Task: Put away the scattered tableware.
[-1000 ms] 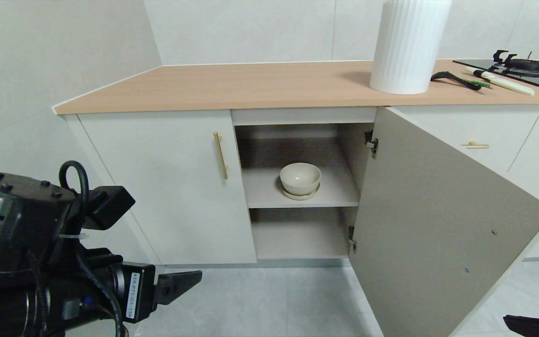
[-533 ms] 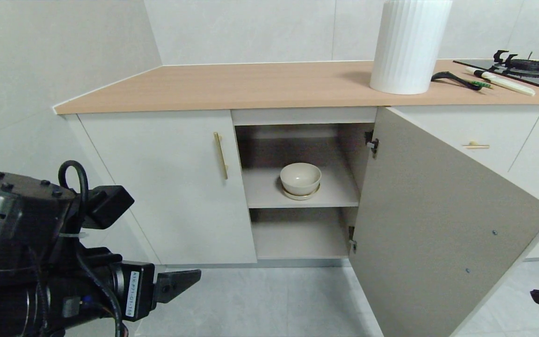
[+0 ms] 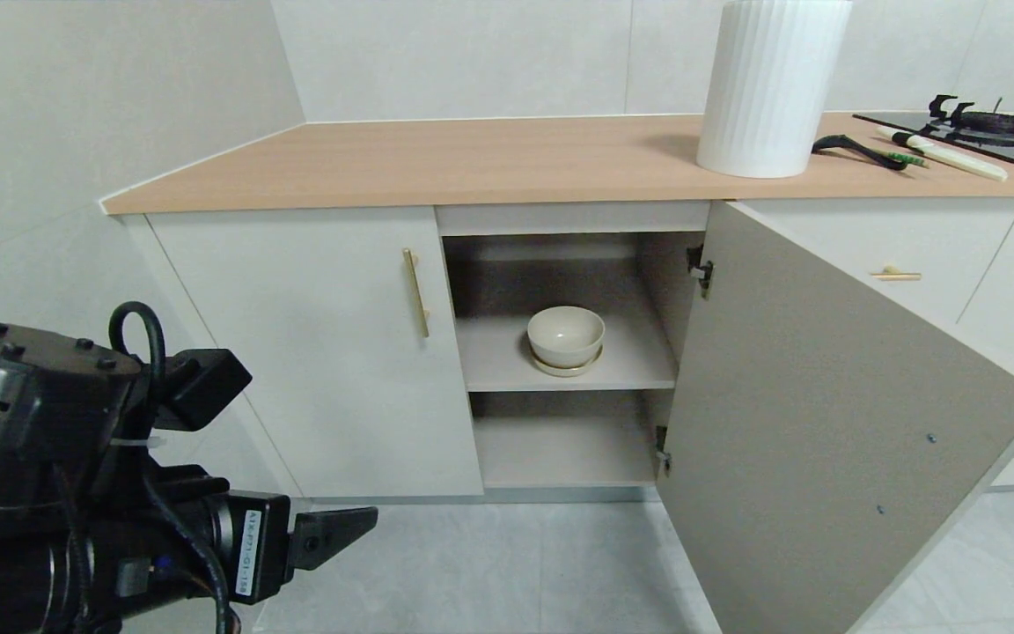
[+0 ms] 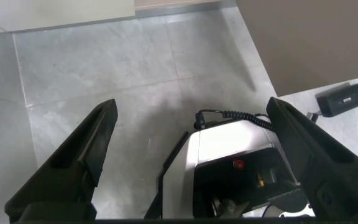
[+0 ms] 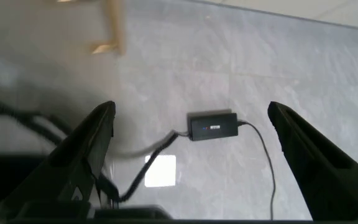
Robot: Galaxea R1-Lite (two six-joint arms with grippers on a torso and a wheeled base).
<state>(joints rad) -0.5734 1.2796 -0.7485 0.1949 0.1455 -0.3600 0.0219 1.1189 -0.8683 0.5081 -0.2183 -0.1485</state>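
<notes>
Kitchen: wood-look countertop (image 3: 472, 163), gas hob (image 3: 995, 123) on it, base cabinets (image 3: 313, 352) w/ gold handles (image 3: 416, 292), tiled walls (image 3: 472, 53)

The left gripper (image 4: 191, 104) hangs over a grey tiled floor (image 4: 123, 68), its two dark fingers (image 4: 82, 162) spread wide with nothing between them. Counting from the midpoint of that gap, a black power adapter (image 4: 340, 99) lies on the tiles at three o'clock, a thin lead trailing from it. A taupe door panel (image 4: 303, 43) stands at two o'clock, and a pale cabinet front (image 4: 55, 12) at ten o'clock. A black coiled cord (image 4: 238, 115) runs close by at four o'clock.
</notes>
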